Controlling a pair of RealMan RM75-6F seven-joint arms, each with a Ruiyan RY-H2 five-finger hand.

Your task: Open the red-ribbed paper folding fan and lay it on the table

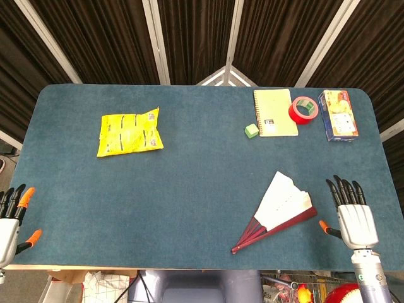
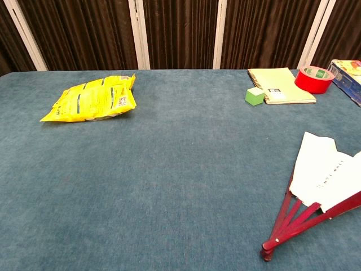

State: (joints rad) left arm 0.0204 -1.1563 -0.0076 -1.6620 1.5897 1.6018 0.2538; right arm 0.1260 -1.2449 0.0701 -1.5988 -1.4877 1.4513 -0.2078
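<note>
The folding fan (image 1: 278, 208) lies on the blue table at the front right, partly spread, its white paper leaf fanned out and its red ribs meeting at a pivot toward the front edge. The chest view shows the fan (image 2: 324, 186) at the right edge, flat on the cloth. My right hand (image 1: 355, 218) hovers just right of it, palm down, fingers straight and apart, holding nothing and not touching the fan. My left hand (image 1: 11, 218) hovers at the front left corner, fingers apart and empty. Neither hand appears in the chest view.
A yellow snack bag (image 1: 129, 132) lies at the left middle. At the back right are a yellow notebook (image 1: 275, 112), a small green cube (image 1: 251, 130), a red tape roll (image 1: 303, 110) and a blue box (image 1: 338, 115). Dark curtains hang behind the table (image 1: 189, 183).
</note>
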